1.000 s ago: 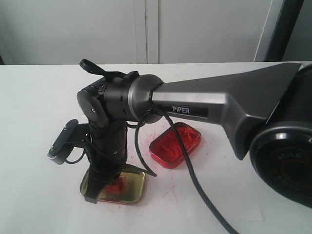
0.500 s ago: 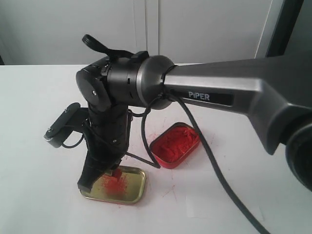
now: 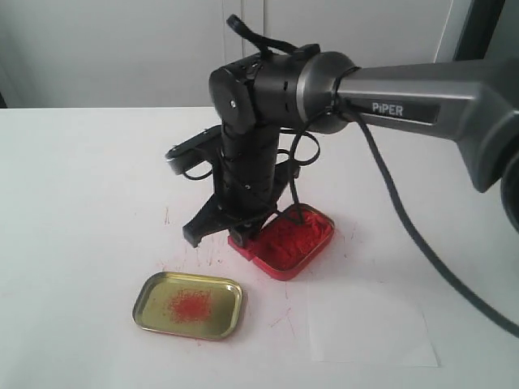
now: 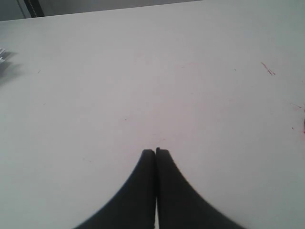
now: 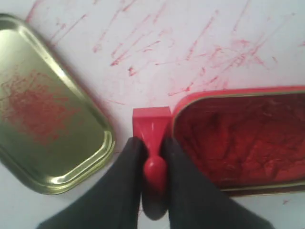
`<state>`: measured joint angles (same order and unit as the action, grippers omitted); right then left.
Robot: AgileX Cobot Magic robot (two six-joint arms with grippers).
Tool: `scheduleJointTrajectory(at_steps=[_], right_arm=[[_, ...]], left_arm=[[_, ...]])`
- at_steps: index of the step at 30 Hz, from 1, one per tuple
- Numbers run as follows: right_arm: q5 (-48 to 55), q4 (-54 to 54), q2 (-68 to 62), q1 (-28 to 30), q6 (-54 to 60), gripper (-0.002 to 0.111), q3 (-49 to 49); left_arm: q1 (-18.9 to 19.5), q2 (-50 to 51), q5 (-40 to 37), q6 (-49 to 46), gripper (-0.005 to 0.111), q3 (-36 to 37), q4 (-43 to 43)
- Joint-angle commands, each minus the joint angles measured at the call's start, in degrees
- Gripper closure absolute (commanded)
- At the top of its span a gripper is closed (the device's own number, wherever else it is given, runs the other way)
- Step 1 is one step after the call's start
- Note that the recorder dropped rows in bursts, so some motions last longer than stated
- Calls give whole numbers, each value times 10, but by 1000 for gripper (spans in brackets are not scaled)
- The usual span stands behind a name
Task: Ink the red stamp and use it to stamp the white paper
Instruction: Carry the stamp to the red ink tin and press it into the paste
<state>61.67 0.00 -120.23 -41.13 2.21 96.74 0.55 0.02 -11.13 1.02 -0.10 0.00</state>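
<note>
- Exterior view: the right arm (image 3: 405, 89) reaches across the table (image 3: 73, 194) and points its right pincer (image 3: 235, 231) downward.
- The pincer tips sit at the near corner of the tin (image 3: 272, 266). The stamp (image 3: 241, 241) shows there as a small patch of red that is hard to tell from the tin's wall.
- The lid (image 3: 154, 298) lies near the pincer, toward the camera and apart from it, with bare table between them.
- The paper (image 3: 369, 324) lies flat, well apart from the pincer and beyond the tin from it. Its edges are faint against the table.
- The table away from the tin and lid, on the pincer's open side, is free.
- Left wrist view: the left pincer (image 4: 156, 153) has its two fingers pressed together and holds nothing.
- Plain table (image 4: 143, 71) stretches ahead of the tips, with a few faint red marks off to one side.
- Right wrist view: the right pincer (image 5: 152, 145) is clamped on the stamp's round handle, one finger on each side.
- The stamp's (image 5: 151, 121) square base juts just past the fingertips.
- One edge of the base lies just beside the tin's rim (image 5: 257, 90). Whether they touch, I cannot tell.
- The lid's rim (image 5: 76, 143) is near the other finger, and a narrow strip of table separates it from the base.
- Ahead of the tips the table (image 5: 190, 28) is open and streaked with red smears (image 5: 143, 47).
- Whether the base rests on the table, I cannot tell.
</note>
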Motion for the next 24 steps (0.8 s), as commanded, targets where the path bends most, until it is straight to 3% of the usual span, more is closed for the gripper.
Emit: scheduleJointTrajectory(at_steps=[1, 11, 24], right_arm=[[-5, -4, 8, 36, -27, 108, -2], [-2, -72, 8, 84, -107, 108, -2], [-7, -75, -45, 91, -129, 108, -2]], left_arm=[[-1, 0, 0, 2, 107, 1, -3], [-1, 0, 0, 2, 107, 1, -3], [-1, 0, 0, 2, 107, 1, -3]])
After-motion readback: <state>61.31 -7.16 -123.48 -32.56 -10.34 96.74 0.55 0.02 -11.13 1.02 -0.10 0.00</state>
